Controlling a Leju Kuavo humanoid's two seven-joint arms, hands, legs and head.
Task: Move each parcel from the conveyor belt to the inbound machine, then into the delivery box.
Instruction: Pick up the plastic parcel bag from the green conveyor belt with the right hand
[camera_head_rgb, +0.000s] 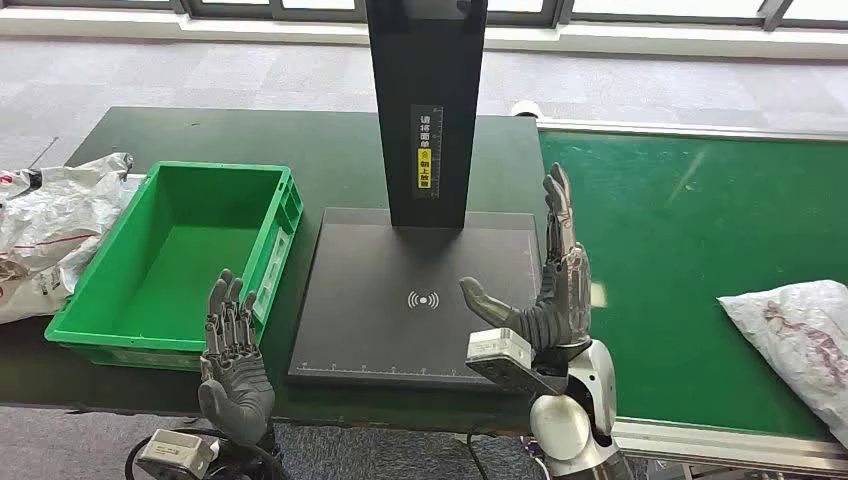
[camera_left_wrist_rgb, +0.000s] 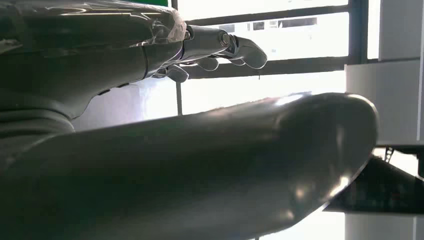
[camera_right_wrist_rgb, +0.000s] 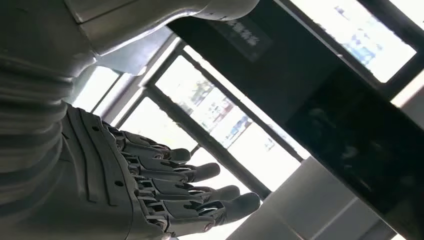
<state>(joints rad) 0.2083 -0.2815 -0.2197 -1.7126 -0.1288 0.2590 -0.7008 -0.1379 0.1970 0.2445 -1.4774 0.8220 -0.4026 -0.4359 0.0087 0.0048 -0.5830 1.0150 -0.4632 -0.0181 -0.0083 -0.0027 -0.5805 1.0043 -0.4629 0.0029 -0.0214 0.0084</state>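
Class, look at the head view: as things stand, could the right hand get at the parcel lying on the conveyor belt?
Probably yes: the right hand is open and empty, and bare conveyor belt lies between it and the parcel.

Head view high, downward; wrist views close, upward.

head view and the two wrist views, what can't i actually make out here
- Parcel on the conveyor: cut off by the head view's right edge, its label too blurred to read.
- Bags left of the green box: cut off by the left edge.
- Yellow sticker on the machine's column: print too small.
- Left hand: the left wrist view is mostly its dark thumb, backlit by windows.
- Column top: cut off by the head view's upper edge.
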